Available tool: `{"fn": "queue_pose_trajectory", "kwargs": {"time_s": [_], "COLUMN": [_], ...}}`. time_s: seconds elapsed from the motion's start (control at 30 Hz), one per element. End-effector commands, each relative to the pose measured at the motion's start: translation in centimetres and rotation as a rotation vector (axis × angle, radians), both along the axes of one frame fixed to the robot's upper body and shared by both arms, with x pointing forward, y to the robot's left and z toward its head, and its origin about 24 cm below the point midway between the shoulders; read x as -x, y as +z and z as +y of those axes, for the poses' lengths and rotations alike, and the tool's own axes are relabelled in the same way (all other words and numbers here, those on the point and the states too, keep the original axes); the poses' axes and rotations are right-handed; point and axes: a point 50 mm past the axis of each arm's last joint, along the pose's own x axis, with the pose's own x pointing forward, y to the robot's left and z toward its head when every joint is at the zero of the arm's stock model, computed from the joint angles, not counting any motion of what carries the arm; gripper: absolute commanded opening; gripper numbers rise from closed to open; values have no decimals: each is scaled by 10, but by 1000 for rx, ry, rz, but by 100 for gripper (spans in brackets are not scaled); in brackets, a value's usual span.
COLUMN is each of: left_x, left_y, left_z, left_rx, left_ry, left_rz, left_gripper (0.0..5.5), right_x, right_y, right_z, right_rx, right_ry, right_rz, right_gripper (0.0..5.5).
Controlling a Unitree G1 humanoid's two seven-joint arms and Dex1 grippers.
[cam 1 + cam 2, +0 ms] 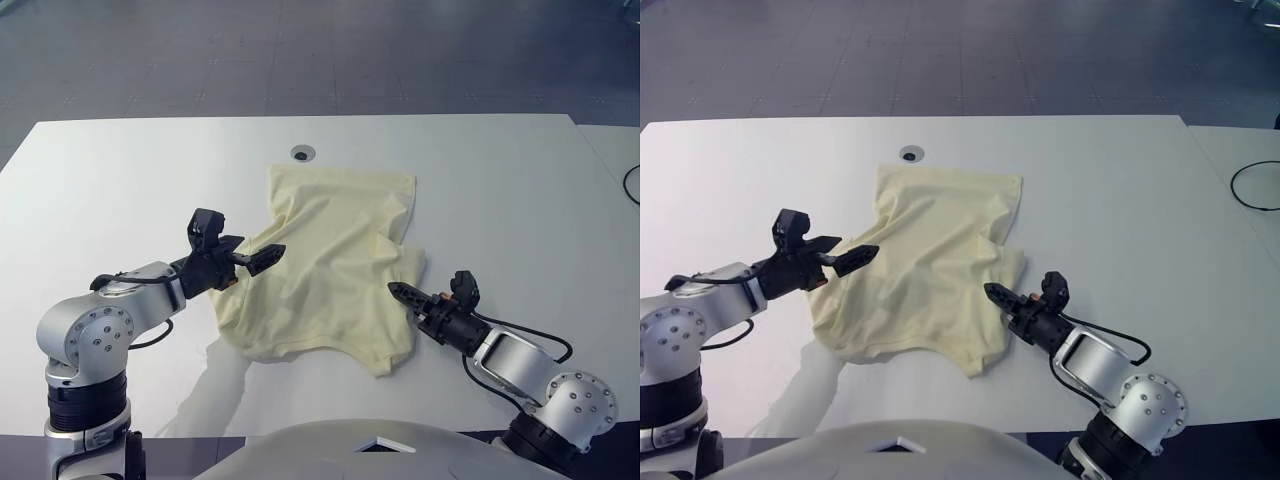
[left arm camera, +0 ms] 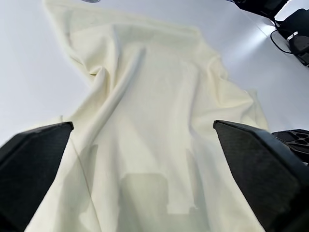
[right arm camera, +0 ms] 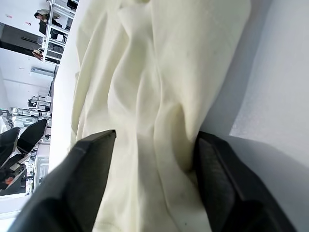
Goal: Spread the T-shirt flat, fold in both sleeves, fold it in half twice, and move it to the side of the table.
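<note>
A pale yellow T-shirt (image 1: 335,270) lies rumpled in the middle of the white table (image 1: 120,180), with long folds running down it. My left gripper (image 1: 238,242) hovers at the shirt's left edge, its fingers wide apart; in the left wrist view the open gripper (image 2: 142,125) frames wrinkled cloth below it. My right gripper (image 1: 430,290) sits low at the shirt's near right edge. It is open too, and in the right wrist view its gripper (image 3: 157,134) straddles a ridge of fabric beside bare table.
A round grommet hole (image 1: 302,153) sits in the table just beyond the shirt's far edge. A black cable (image 1: 1255,185) loops on the neighbouring table at the right. Bare tabletop stretches on both sides of the shirt.
</note>
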Motion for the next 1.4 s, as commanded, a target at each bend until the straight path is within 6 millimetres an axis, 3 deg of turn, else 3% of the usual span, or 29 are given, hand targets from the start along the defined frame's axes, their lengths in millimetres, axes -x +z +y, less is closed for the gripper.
{"fn": "queue_pose_trajectory", "kwargs": {"time_s": [0.03,0.23,0.4,0.6,0.8,0.93,1.03,1.17,1.4], "left_x": [3,4,3,11,18,19,20,17,15], "left_y": [-3,-6,-6,-10,-17,-18,-19,-19,-20], "left_z": [1,-2,-2,-5,-12,-14,-17,-20,-21], "left_rx": [-8,-1,0,2,-9,-3,1,3,4], "left_ry": [24,25,21,48,31,33,35,18,13], "left_rz": [1,6,9,11,36,38,38,39,42], "left_gripper": [540,540,540,540,540,540,540,540,540], "right_x": [10,9,-2,-35,-37,-29,-31,-36,-46], "right_y": [-15,-4,7,31,63,65,54,46,57], "right_z": [-1,-13,-34,-45,-13,13,27,46,77], "right_rx": [-48,-37,24,139,348,457,508,547,718], "right_ry": [-96,-120,-155,-79,136,279,349,407,522], "right_rz": [135,176,169,45,-160,-236,-235,-274,-478], "right_gripper": [202,90,4,2,2,2,2,77,184]}}
